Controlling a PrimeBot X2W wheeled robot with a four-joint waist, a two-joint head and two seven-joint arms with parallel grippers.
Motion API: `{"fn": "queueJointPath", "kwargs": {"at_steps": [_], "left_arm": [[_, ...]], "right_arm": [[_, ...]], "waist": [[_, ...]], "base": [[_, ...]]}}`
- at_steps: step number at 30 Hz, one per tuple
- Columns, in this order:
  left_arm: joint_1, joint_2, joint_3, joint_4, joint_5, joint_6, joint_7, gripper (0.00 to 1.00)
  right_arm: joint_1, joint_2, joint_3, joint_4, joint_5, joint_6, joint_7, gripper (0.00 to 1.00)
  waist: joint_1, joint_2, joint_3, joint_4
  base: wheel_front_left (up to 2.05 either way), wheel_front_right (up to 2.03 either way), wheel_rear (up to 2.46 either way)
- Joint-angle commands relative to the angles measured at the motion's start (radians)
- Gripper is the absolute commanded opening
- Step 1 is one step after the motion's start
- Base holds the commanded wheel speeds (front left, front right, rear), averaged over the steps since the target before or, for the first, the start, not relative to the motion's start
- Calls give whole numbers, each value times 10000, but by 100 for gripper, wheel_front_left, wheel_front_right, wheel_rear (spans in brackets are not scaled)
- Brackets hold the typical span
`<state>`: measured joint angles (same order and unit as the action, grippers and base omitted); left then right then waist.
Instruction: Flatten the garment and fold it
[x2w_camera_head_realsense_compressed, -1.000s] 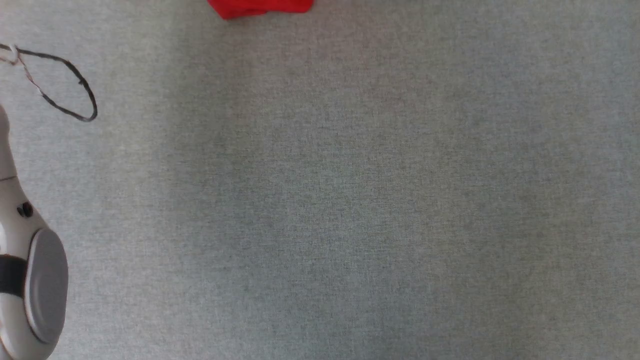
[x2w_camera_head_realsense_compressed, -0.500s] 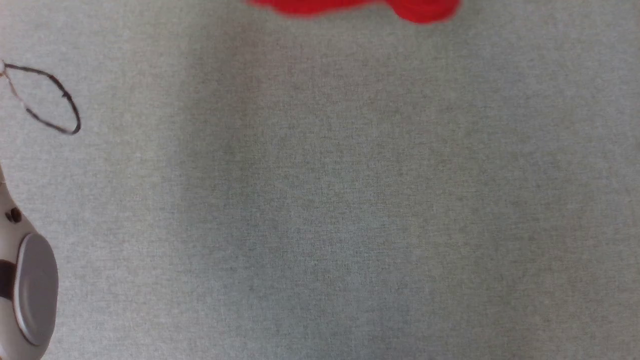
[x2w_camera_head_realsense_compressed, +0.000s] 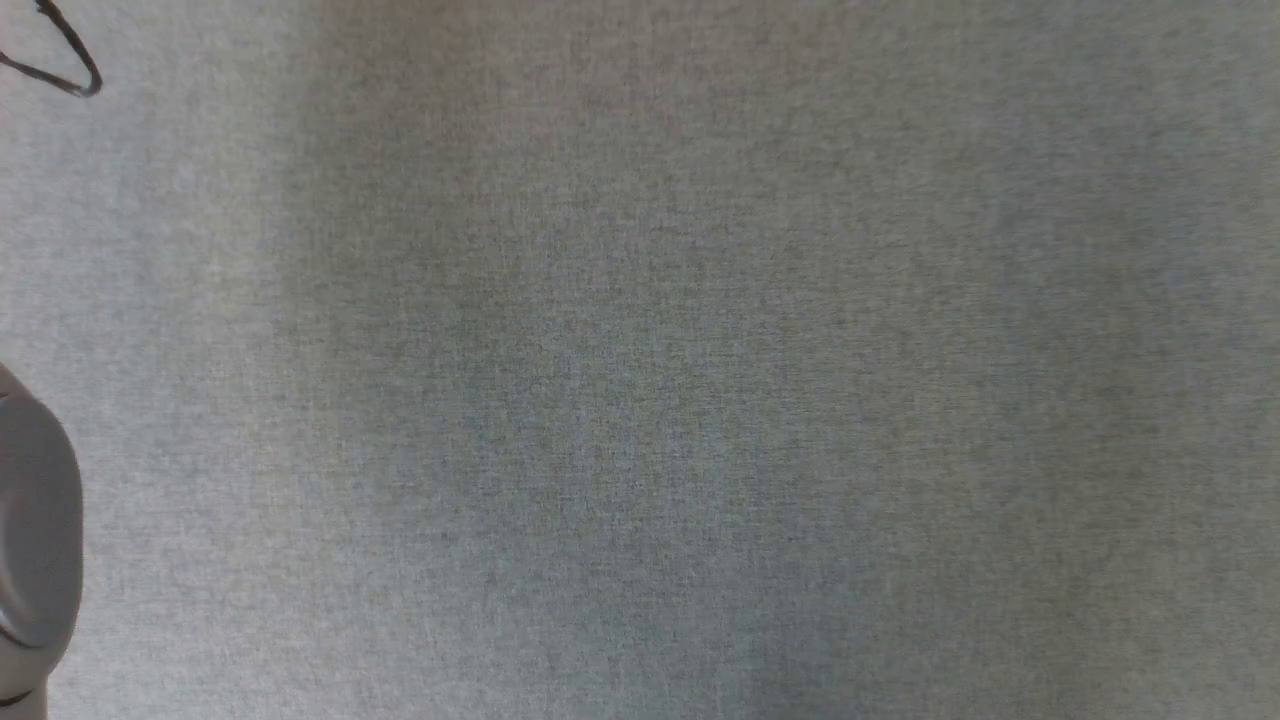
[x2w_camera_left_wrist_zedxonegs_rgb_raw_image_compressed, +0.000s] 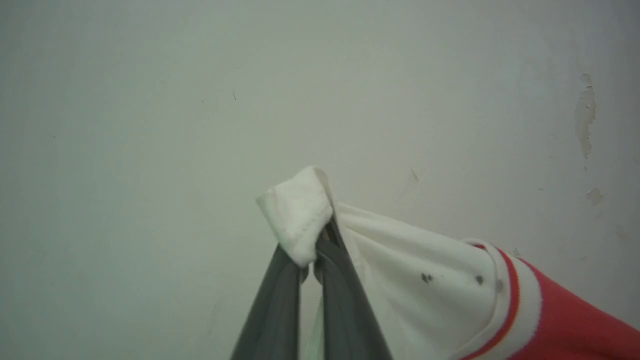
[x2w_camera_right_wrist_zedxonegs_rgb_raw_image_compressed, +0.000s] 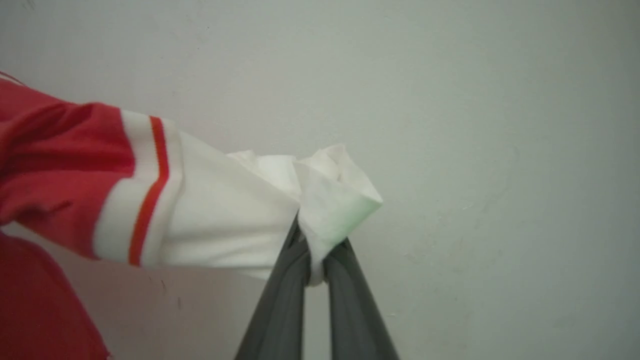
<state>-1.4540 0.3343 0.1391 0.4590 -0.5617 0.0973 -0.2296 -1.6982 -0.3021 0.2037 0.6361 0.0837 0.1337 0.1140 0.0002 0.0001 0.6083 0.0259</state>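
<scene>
In the left wrist view my left gripper (x2w_camera_left_wrist_zedxonegs_rgb_raw_image_compressed: 309, 260) is shut on the white sleeve edge of the garment (x2w_camera_left_wrist_zedxonegs_rgb_raw_image_compressed: 415, 280), which stretches away to the lower right into red striped cloth. In the right wrist view my right gripper (x2w_camera_right_wrist_zedxonegs_rgb_raw_image_compressed: 314, 267) is shut on the other white sleeve of the garment (x2w_camera_right_wrist_zedxonegs_rgb_raw_image_compressed: 225, 215); its red body hangs off to the left. Both sleeves are held up in front of a pale wall. A pale part of my left arm (x2w_camera_head_realsense_compressed: 35, 540) shows at the head view's left edge.
The head view looks down on a grey cloth-covered table (x2w_camera_head_realsense_compressed: 640, 380). A thin black cord loop (x2w_camera_head_realsense_compressed: 70, 60) lies at its top left corner. The pale wall (x2w_camera_left_wrist_zedxonegs_rgb_raw_image_compressed: 250, 100) behind the grippers has chipped paint at the right.
The red cloth at the head view's top edge has left the picture and the cord loop sits higher and further left. The left arm shows less.
</scene>
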Motion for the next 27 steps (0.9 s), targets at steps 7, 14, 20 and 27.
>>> {"fn": "queueJointPath", "kwargs": {"at_steps": [7,14,20,27], "left_arm": [[1272,232,-264,246,340,-603,-46,0],[4011,345,-1072,74,352,-1429,1248,0],[6935,378,-1479,-1410,-106,-1662,2994,0],[11869,557,-1563,-4235,-769,-1023,5352,0]], "right_arm": [[1233,27,856,480,829,-30,-438,0],[3808,-678,2867,-346,3091,-30,242,0],[6015,-1534,3459,-1691,4621,-30,966,0],[9335,-2372,3391,-3540,5335,-30,1553,0]], "waist": [[-2,-1,-36,155],[-2,-1,-976,326],[-2,-1,-1845,476],[-2,-1,-3079,465]], "base": [[0,0,0],[0,0,0],[0,0,0],[0,0,0]]}}
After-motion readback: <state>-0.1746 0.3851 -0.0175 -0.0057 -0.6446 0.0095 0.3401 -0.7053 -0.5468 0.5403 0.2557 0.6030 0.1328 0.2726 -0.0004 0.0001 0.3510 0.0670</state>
